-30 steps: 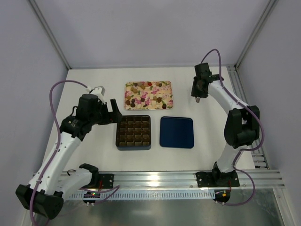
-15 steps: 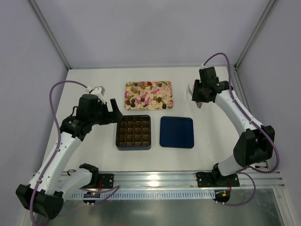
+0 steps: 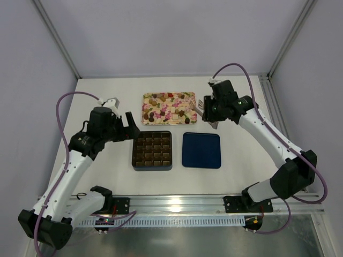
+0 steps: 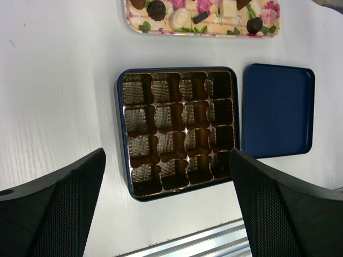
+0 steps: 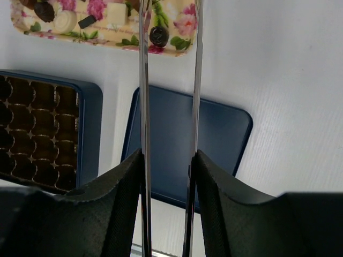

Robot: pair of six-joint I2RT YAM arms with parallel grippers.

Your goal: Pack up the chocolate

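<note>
box: dark brown 4x4 box sits open on the surface. Every cell in view is empty, so nothing is packed yet.
chocolate: all of the chocolate lies loose on the floral tray, just beyond the box's far edge and not touching the box. Mix of brown, dark and cream-white pieces.
lid: navy lid lies flat just right of the box with a narrow gap between. My read: parked there so the grid is clear for loading and the lid is close by for closing.
right tool: right tool is clamped on thin metal tweezers, one blade against each finger, blades standing apart. It sits beyond and to the right of the box, over the lid's far edge, tweezers aimed at the tray's right end.
tweezer tips: they run out of the wrist view and are too small in the overhead view. Can't tell if anything is between them.
why tweezers: pieces are far smaller than the fingers and the cells are tight. Thin blades can pinch one piece and fit into a cell, bare fingers likely can't.
left tool: left tool has its jaws spread wide and holds nothing. It hovers off the box's left side, its camera looking down on the whole grid. Probably standing by, possibly to steady the box.
step: looks like the approach for a first pick from the tray's right end.
next move needs: blades straddling a single piece, a gentle squeeze, then a carry over the box's far edge into one cell.
risk: round pieces may roll or pop out of the blades. Neighbours on the tray are close enough to get nudged.
</note>
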